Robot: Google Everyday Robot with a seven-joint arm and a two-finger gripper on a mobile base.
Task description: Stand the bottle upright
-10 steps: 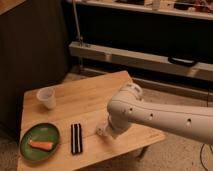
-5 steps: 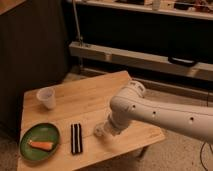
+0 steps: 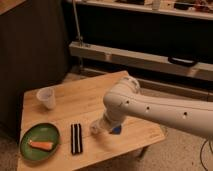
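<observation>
My white arm [image 3: 150, 107] reaches in from the right over the wooden table [image 3: 90, 100]. The gripper [image 3: 98, 128] is well above the table's front middle, just right of the black striped bar [image 3: 76, 138]. A small pale shape at the gripper's tip may be the bottle [image 3: 94, 130]. It is mostly hidden by the gripper, and I cannot tell whether it lies flat or stands. A small blue block [image 3: 116, 131] shows just under the wrist.
A translucent plastic cup [image 3: 46, 97] stands at the table's back left. A green plate [image 3: 30, 135] with an orange carrot [image 3: 41, 145] sits at the front left. The table's front edge is below the gripper. A dark shelf unit stands behind.
The gripper has shifted slightly left and higher above the table near the black bar. The cup, plate and bar have not moved.
</observation>
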